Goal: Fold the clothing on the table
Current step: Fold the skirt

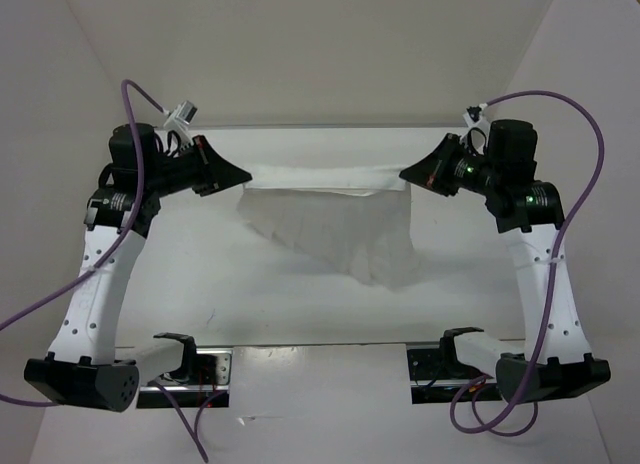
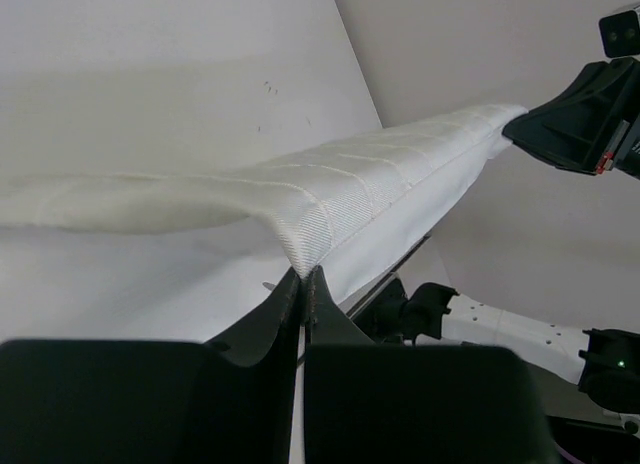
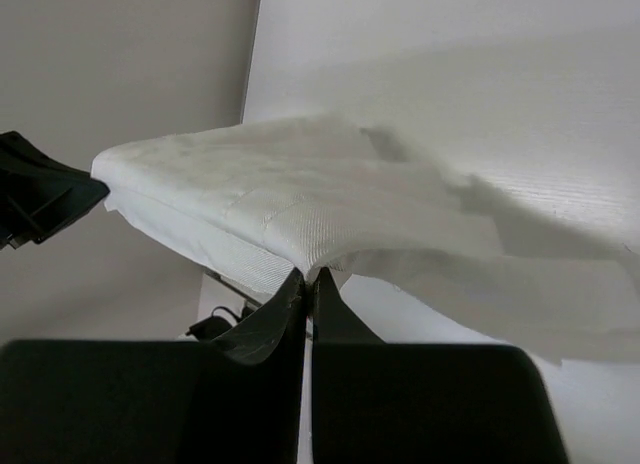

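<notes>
Your left gripper [image 1: 244,176] and right gripper [image 1: 404,174] each clamp a white garment [image 1: 345,234] corner; its long edge stretches straight between them.

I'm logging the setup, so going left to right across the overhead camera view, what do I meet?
left arm → left gripper → clothing, held up between the two grippers → right gripper → right arm

Soft white clothing [image 1: 335,234], finely ribbed, faintly creased. Held up over the far side of the table [image 1: 300,319], pinched at both upper corners. Top edge taut, a straight folded band from left to right. Below it, loose and rumpled, hanging in a slanted flap, longest toward the right. Matte white table, thin metal near edge.
</notes>
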Controlling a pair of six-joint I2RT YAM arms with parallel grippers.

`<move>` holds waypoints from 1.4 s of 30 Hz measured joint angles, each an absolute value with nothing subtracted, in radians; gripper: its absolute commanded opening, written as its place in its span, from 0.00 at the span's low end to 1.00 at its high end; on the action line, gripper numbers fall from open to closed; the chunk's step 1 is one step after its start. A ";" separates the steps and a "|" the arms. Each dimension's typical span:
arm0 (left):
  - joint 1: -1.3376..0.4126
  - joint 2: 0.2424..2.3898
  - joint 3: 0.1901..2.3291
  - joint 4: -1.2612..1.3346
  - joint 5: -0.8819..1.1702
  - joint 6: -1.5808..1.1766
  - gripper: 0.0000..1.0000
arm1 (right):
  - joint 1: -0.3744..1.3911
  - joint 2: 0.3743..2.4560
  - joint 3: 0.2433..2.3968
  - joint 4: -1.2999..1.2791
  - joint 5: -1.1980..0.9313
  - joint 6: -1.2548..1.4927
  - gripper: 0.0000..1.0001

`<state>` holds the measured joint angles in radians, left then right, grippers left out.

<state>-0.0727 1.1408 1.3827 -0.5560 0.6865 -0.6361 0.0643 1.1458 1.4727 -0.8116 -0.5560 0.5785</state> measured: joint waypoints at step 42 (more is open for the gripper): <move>-0.046 1.066 0.832 -0.694 0.404 -0.767 0.73 | 0.050 1.114 0.935 -0.962 -0.384 0.605 0.32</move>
<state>-0.0456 1.0660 0.8318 -0.6941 0.4042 -0.7666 0.0498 1.1145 0.9348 -0.9619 -0.3843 0.6048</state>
